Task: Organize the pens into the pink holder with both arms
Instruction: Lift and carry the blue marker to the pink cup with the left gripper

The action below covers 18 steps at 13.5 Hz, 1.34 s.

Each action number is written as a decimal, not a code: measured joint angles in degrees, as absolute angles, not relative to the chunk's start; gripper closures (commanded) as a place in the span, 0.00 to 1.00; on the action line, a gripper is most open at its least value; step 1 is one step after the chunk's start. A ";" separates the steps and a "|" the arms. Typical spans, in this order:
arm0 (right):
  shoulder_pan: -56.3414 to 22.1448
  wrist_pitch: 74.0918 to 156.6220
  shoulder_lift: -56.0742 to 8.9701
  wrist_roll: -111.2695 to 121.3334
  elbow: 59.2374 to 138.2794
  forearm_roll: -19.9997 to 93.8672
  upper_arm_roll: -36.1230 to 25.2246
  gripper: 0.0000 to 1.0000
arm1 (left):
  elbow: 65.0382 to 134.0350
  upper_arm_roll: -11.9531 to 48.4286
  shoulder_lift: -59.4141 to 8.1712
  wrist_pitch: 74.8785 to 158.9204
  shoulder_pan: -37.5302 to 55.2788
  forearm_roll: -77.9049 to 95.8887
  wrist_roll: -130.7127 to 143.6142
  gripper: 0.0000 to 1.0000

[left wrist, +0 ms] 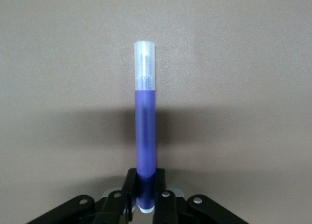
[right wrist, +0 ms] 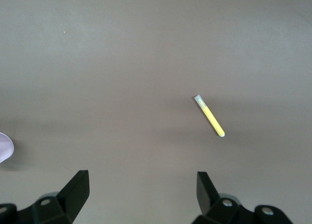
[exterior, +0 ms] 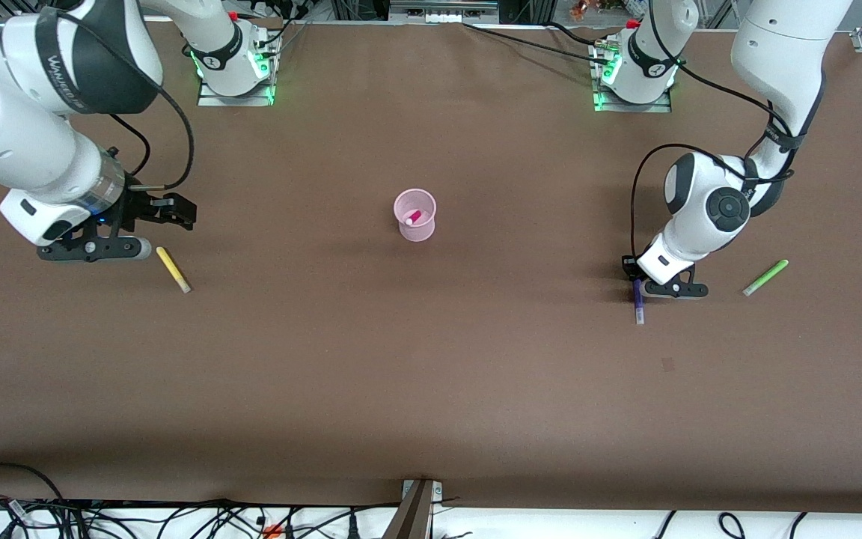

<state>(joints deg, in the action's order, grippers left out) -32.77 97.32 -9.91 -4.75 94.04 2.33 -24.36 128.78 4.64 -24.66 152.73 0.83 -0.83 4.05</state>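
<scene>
My left gripper (exterior: 636,282) is down at the table near the left arm's end, shut on the end of the purple pen (exterior: 638,303). In the left wrist view the purple pen (left wrist: 145,131) runs out from between the closed fingers of the left gripper (left wrist: 145,179), pale cap outward. My right gripper (exterior: 176,210) is open and empty, high over the table beside the yellow pen (exterior: 173,269). The yellow pen (right wrist: 209,116) also shows past the right gripper (right wrist: 143,177) in the right wrist view. The pink holder (exterior: 420,230) stands mid-table with the magenta pen (exterior: 412,218) in it. The light green pen (exterior: 765,277) lies beside the left gripper.
The brown table top carries only the pens and the holder. The arm bases stand along the edge farthest from the front camera. Cables lie off the table's near edge. The holder's edge (right wrist: 4,147) shows in the right wrist view.
</scene>
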 measured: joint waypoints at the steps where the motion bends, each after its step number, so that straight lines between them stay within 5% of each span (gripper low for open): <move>1: -28.35 97.34 -9.42 -4.75 94.04 2.32 -19.98 0.02 | 128.54 4.98 -24.65 151.80 0.83 -0.67 4.64 1.00; 3: -20.01 97.53 -8.81 -4.68 94.04 2.10 -11.84 0.02 | 127.35 6.31 -24.44 147.87 0.79 1.95 6.55 1.00; 6: -8.24 97.99 -8.65 -4.66 94.14 0.21 0.39 0.02 | 120.75 8.55 -23.56 131.30 0.90 11.69 8.98 1.00; 10: -6.59 102.27 -8.57 -4.05 96.96 0.12 1.64 0.01 | 109.12 10.88 -23.47 111.71 2.27 22.09 23.38 1.00; 18: -5.70 102.36 -8.46 -4.14 100.24 0.12 1.12 0.01 | 106.75 18.28 -24.00 107.34 9.41 53.51 55.72 1.00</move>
<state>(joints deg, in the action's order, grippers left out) -5.70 102.36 -8.46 -4.14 100.24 0.12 1.12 106.75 18.28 -24.00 107.34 9.41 53.51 55.72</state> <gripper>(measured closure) 0.009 0.815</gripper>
